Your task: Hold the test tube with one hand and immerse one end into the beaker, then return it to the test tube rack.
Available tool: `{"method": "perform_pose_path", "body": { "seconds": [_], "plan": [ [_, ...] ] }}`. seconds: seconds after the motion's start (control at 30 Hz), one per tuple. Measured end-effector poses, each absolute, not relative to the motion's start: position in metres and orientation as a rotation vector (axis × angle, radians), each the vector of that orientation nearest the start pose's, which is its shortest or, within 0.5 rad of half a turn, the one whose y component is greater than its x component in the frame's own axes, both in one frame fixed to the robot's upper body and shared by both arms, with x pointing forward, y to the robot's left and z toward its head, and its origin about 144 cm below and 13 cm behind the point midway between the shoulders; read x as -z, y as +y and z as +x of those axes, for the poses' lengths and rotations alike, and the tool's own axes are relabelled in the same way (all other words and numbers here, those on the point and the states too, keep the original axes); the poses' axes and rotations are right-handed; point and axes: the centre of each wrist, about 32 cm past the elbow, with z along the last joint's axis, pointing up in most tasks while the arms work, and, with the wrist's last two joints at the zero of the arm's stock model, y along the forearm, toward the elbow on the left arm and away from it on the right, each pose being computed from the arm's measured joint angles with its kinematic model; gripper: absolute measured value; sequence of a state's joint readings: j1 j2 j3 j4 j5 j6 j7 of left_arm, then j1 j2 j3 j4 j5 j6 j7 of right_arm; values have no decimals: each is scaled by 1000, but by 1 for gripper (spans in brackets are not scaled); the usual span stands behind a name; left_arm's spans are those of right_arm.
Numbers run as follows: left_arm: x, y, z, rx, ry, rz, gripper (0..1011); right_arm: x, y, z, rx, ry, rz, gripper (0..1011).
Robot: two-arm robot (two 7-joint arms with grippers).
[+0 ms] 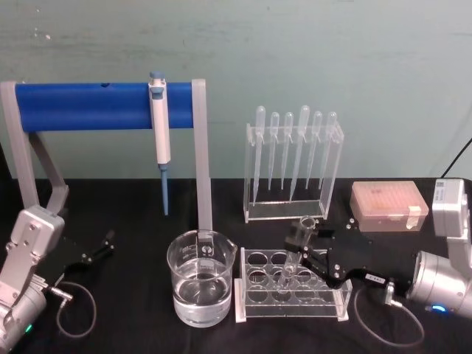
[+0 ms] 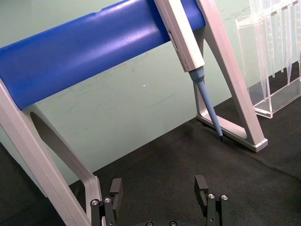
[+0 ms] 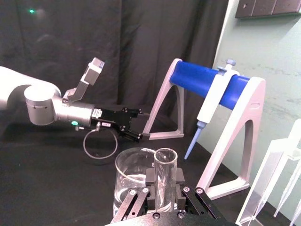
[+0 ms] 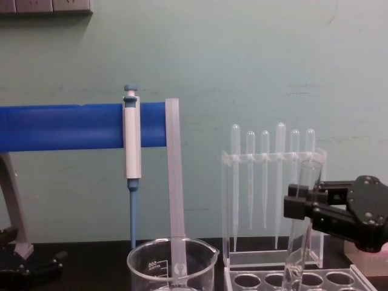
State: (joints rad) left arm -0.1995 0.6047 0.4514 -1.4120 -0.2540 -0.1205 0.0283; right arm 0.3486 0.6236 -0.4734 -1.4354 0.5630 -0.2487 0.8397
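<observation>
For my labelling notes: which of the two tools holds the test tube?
The right tool, over the holed rack, grips the test tube; the left tool is open and empty.

Even, moderately bright room light, soft glints on the beaker (image 1: 200, 280), shadows faint.

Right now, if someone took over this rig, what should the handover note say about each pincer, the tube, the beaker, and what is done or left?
Right pincer: shut on the test tube, held tilted with its lower end down in the rack.
Left pincer: open, holding nothing, parked low on the robot's left.
Beaker: partly filled with clear liquid, just left of the rack.
Done: tube grasped; whether it was dipped cannot be told.
Left: if dipped, release; otherwise lift, dip, return.
</observation>
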Motion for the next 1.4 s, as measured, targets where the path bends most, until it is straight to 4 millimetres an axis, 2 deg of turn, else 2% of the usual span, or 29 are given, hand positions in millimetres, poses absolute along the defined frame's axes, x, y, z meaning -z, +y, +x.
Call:
{"method": "perform_pose_path", "body": {
  "seconds": [0.8,1.4],
  "plan": [
    [-1140,310,489,-1248,-285,304,1000,-1180,-306,530,418,-219,-50,227],
    [-1140,310,489,-1248,-285,304,1000,-1177,-306,529,418,-218,-59,227]
  ]
}}
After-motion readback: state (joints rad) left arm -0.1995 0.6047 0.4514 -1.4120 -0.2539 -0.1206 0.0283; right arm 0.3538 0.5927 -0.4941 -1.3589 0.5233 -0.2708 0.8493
